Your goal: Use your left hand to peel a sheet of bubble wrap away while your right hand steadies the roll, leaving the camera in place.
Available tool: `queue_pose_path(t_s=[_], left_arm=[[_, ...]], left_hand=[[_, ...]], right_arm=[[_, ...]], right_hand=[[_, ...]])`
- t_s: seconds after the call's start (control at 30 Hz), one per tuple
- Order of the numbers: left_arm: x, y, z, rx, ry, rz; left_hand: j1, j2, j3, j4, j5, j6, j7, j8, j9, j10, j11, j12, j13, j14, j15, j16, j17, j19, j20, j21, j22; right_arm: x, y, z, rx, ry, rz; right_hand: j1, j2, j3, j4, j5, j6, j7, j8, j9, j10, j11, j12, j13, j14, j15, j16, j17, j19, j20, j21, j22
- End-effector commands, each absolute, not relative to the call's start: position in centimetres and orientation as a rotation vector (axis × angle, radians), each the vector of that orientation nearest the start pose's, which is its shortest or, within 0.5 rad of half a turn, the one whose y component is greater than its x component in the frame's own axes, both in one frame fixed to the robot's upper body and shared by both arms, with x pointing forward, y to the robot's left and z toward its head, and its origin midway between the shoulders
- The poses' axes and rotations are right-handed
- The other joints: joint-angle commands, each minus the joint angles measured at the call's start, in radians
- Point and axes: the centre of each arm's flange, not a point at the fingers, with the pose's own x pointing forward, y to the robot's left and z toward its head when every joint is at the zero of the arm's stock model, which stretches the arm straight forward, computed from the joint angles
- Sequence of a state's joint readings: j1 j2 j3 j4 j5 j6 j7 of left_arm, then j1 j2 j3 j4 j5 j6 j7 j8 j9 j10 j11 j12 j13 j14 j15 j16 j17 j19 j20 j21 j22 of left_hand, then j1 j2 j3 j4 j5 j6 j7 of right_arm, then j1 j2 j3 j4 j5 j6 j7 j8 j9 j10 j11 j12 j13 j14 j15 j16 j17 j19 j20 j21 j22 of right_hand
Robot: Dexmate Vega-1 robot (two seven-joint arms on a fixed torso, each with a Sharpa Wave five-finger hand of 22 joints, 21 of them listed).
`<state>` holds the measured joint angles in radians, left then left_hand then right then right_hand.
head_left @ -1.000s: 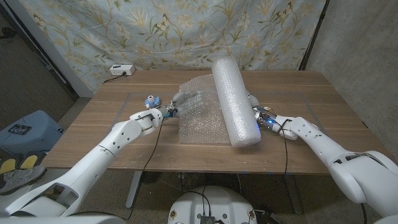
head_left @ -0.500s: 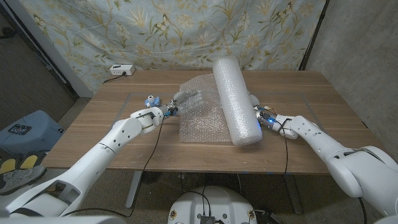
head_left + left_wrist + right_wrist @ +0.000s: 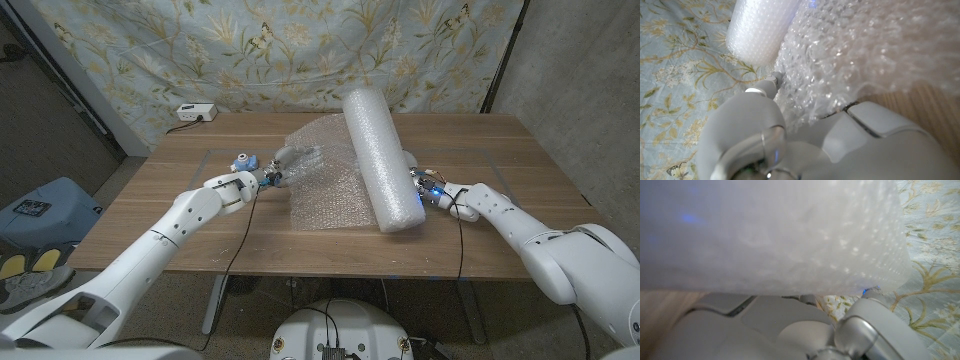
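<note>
A thick white roll of bubble wrap (image 3: pixel 380 150) lies on the wooden table (image 3: pixel 190 190), running from the far middle toward the near edge. A loose sheet (image 3: pixel 325 185) spreads from its left side across the table. My left hand (image 3: pixel 262 176) grips the sheet's crumpled left edge; in the left wrist view the sheet (image 3: pixel 865 45) bunches over my left hand (image 3: pixel 790 145), with the roll (image 3: pixel 760 27) beyond. My right hand (image 3: pixel 428 190) presses against the roll's right side near its near end. The right wrist view has the roll (image 3: pixel 770 230) close over that hand (image 3: pixel 790 330), hiding the fingertips.
A small white box with a cable (image 3: pixel 195 112) sits at the table's far left corner. A floral cloth (image 3: pixel 300 50) hangs behind the table. Bare wood lies left of my left arm and right of the roll (image 3: pixel 500 150).
The roll's near end has edged slightly to the right, and the sheet's near edge with it. My left elbow has swung a little outward. Both hands keep their hold and contact.
</note>
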<state>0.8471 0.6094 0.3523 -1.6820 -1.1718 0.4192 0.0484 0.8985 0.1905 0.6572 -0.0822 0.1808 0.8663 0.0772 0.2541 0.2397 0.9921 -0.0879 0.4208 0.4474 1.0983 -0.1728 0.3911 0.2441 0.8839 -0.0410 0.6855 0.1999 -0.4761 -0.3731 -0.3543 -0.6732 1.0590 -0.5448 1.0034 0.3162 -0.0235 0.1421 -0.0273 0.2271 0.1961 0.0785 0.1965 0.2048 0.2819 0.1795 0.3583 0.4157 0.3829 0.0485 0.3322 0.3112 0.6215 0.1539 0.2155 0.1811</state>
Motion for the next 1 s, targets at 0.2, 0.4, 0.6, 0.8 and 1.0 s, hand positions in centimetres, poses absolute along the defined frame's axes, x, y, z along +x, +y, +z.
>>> queue_pose_path(t_s=[0.2,0.4,0.6,0.8,1.0], left_arm=[[61.3,22.1,-1.6,-0.310,-0.072,-0.518],[61.3,22.4,-1.5,-0.313,-0.071,-0.514],[61.2,22.6,-1.5,-0.318,-0.066,-0.509],[61.2,22.7,-1.5,-0.307,-0.059,-0.507],[61.1,23.0,-1.1,-0.285,-0.050,-0.507]], left_hand=[[-0.009,0.000,0.011,0.000,0.001,0.026,0.025,-0.004,0.002,0.021,-0.012,-0.006,0.003,0.000,-0.006,0.008,0.003,-0.007,-0.003,0.013,0.001],[-0.008,0.000,0.012,-0.001,0.001,0.026,0.026,-0.005,0.003,0.021,-0.011,-0.007,0.004,0.001,-0.007,0.008,0.003,-0.008,-0.003,0.016,0.001],[-0.009,0.000,0.011,0.000,0.000,0.026,0.026,-0.006,0.003,0.020,-0.014,-0.010,0.005,0.000,-0.007,0.008,0.004,-0.009,-0.003,0.019,0.000],[-0.009,-0.001,0.012,-0.001,0.001,0.027,0.025,-0.007,0.004,0.021,-0.011,-0.011,0.006,0.000,-0.008,0.008,0.004,-0.010,-0.003,0.022,0.000],[-0.009,-0.001,0.012,-0.001,0.000,0.028,0.026,-0.007,0.005,0.023,-0.011,-0.013,0.007,0.002,-0.009,0.010,0.005,-0.012,-0.003,0.025,0.000]], right_arm=[[69.0,-24.5,-6.7,0.695,0.065,1.071],[69.1,-24.5,-6.6,0.694,0.075,1.068],[69.2,-24.6,-6.6,0.693,0.085,1.063],[69.3,-24.6,-6.5,0.693,0.079,1.062],[69.3,-24.7,-6.5,0.702,0.069,1.062]], right_hand=[[-0.009,0.001,-0.003,0.003,0.006,0.003,0.008,0.010,0.000,0.011,-0.001,-0.004,0.001,0.008,0.004,0.004,0.001,0.010,-0.004,0.010,0.001],[-0.011,0.002,-0.004,0.004,0.007,0.003,0.008,0.010,0.000,0.013,0.000,-0.005,0.001,0.010,0.002,0.004,0.000,0.013,-0.004,0.009,0.001],[-0.014,0.004,-0.005,0.004,0.009,0.005,0.011,0.011,-0.001,0.017,-0.001,-0.006,0.001,0.015,0.001,0.005,0.000,0.018,-0.006,0.010,0.001],[-0.016,0.005,-0.006,0.005,0.010,0.006,0.012,0.012,-0.001,0.017,-0.001,-0.007,0.001,0.017,0.001,0.005,0.000,0.019,-0.007,0.009,0.001],[-0.017,0.006,-0.006,0.005,0.011,0.007,0.012,0.012,-0.001,0.019,-0.002,-0.008,0.002,0.018,0.001,0.005,-0.001,0.019,-0.007,0.009,0.001]])
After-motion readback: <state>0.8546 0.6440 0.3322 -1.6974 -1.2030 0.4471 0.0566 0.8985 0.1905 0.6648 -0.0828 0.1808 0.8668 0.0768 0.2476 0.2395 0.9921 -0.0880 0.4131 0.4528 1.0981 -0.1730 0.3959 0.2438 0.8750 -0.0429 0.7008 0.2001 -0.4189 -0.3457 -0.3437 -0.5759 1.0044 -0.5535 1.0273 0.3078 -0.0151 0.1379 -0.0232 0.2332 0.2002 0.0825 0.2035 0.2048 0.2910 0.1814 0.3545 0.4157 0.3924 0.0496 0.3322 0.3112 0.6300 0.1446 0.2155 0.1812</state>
